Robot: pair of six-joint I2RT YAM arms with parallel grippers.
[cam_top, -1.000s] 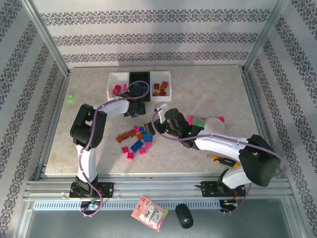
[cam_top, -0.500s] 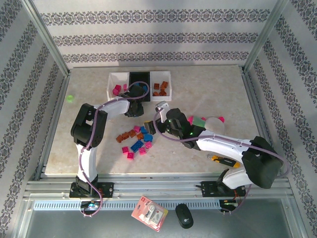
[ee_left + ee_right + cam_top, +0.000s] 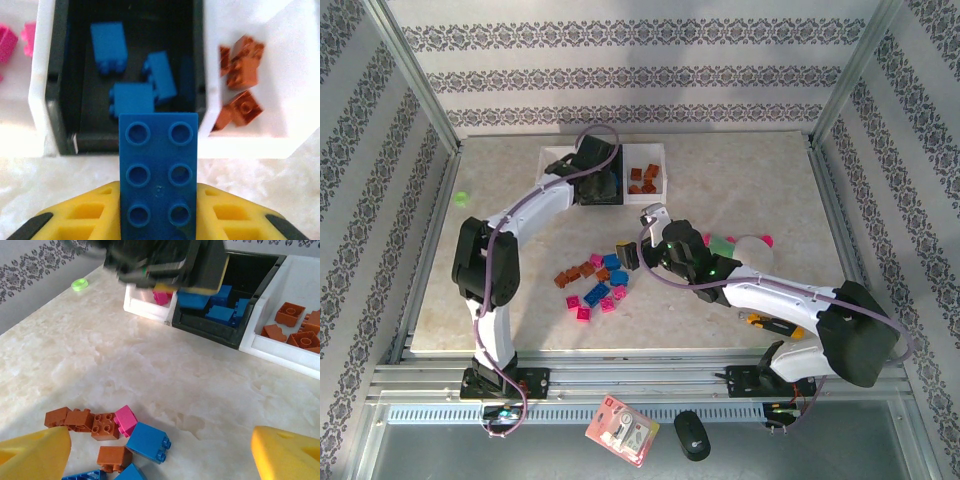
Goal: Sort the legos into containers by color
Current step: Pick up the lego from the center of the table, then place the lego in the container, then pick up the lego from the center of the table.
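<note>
Left pincer (image 3: pixel 159 205) is clamped narrow on a blue brick (image 3: pixel 158 160), with a yellow finger (image 3: pixel 90 215) pressed to each long side. It hangs right at the near rim of the black bin (image 3: pixel 60 100), the middle one of the joined row at the far side of the table (image 3: pixel 750 190). Right pincer (image 3: pixel 160 452) stands wide and holds nothing, poised high up beside the loose pile (image 3: pixel 597 282) in the middle of the table. Now the score: three blue pieces (image 3: pixel 132 97) lie in the black bin, a few pink pieces (image 3: pixel 7 40) sit in the left white bin (image 3: pixel 37 115), and a handful of brown pieces (image 3: pixel 242 60) sit in the right white bin (image 3: pixel 250 145), so every colour has its home. Left to do: the loose pile holds roughly a dozen pieces, brown, blue and pink all mixed, so I'd call this about halfway, with the brick in the grip a release away from counting. As for that brick, it is two studs wide and three long, studs facing the wrist camera. Its long axis runs along the pincer's reach, pointing straight across the near wall into the black bin. In the wrist view its far end just overlaps that rim.
</note>
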